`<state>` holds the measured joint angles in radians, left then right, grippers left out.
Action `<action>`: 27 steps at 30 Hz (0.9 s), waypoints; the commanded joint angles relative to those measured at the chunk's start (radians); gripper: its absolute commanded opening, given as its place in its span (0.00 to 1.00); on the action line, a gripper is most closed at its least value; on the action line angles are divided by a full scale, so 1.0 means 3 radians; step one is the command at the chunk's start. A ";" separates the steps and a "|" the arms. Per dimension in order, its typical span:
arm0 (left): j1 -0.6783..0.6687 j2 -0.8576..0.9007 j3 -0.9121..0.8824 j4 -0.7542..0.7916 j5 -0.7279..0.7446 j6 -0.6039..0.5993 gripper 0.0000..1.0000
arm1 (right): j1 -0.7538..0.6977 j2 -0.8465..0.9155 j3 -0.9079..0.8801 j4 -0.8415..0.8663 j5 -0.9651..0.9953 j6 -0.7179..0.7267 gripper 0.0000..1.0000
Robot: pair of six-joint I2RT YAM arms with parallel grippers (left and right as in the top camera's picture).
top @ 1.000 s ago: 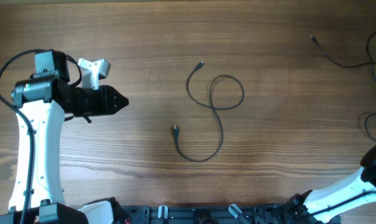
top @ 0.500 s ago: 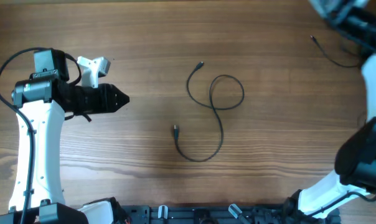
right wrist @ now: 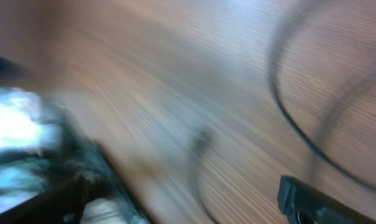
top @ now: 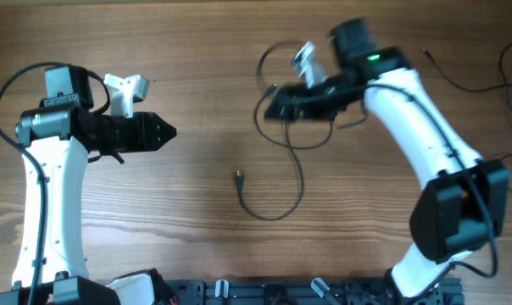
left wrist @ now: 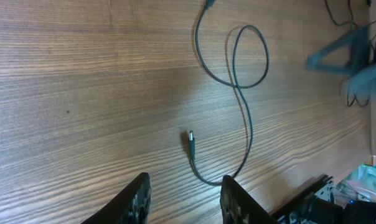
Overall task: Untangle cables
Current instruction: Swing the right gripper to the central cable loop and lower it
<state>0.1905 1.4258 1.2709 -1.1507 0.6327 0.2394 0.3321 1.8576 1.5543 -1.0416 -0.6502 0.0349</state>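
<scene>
A brown wood-grain bench (top: pixel 197 246) is filling every view, its grain running side to side in the overhead view. Near its middle one of the cables (top: pixel 273 219) is lying loose. It is a thin dark strand that is curving up from a small plug end (top: pixel 238 177) through a U-shaped bend and into a round loop (left wrist: pixel 251 56). The loop is crossing over itself before ending at a second plug toward the far edge. More of the cables are lying well apart from it at the right side of the bench. One strand (top: pixel 438 66) there is trailing from its own tiny plug, and further wires are curling at the very edge of the overhead view.

The left hand (top: pixel 167 133) is hovering over the left part of the bench, pointing toward the middle cable and well clear of it. In the left wrist view its fingers (left wrist: pixel 138 199) are standing apart with nothing between them, and the plug end is lying on the wood beyond the gap.

The right arm (top: pixel 409 110) is arching from the near right corner across to the middle. The right hand (top: pixel 273 108) is sitting over the looped part of the middle cable. Its wrist view is badly smeared, but the fingers (right wrist: pixel 312 202) are showing at opposite sides of the picture, spread wide. A dark arc of cable (right wrist: pixel 286 118) is showing on the wood past them. The blur is hiding whether the hand is touching the strand.
</scene>
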 commanded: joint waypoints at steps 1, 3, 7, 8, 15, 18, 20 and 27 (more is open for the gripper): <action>-0.0019 -0.0047 0.0019 -0.0005 0.0018 0.0051 0.37 | 0.0286 -0.0052 -0.0011 -0.0364 0.1905 -0.0367 1.00; -0.0019 -0.0046 0.0019 -0.0022 0.0017 0.0051 0.37 | 0.0375 -0.0052 -0.0014 -0.0585 0.2143 -0.0366 1.00; -0.0018 -0.0047 0.0019 -0.0027 -0.0009 0.0052 0.36 | 0.0398 -0.0051 -0.0041 -0.0837 0.1962 0.0034 1.00; -0.0019 -0.0046 0.0019 -0.0024 -0.0009 0.0052 0.36 | 0.0398 -0.0051 -0.0053 -0.0832 0.1923 0.0093 1.00; -0.0018 -0.0047 0.0019 -0.0037 -0.0009 0.0052 0.36 | 0.0421 0.0050 -0.0449 0.0005 0.1638 0.0373 1.00; -0.0018 -0.0046 0.0019 -0.0025 -0.0009 0.0052 0.35 | 0.0454 0.0178 -0.0638 0.0392 0.1634 0.0203 1.00; -0.0018 -0.0046 0.0019 -0.0028 -0.0009 0.0052 0.34 | 0.0454 0.0287 -0.0650 0.0484 0.1638 0.0050 0.96; -0.0019 -0.0046 0.0019 -0.0056 -0.0009 0.0052 0.34 | 0.0454 0.0591 -0.0650 0.0675 0.1652 -0.0370 0.91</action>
<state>0.1905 1.4258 1.2709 -1.1633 0.6327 0.2394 0.4641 1.9945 1.3640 -0.8574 -0.1455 -0.0067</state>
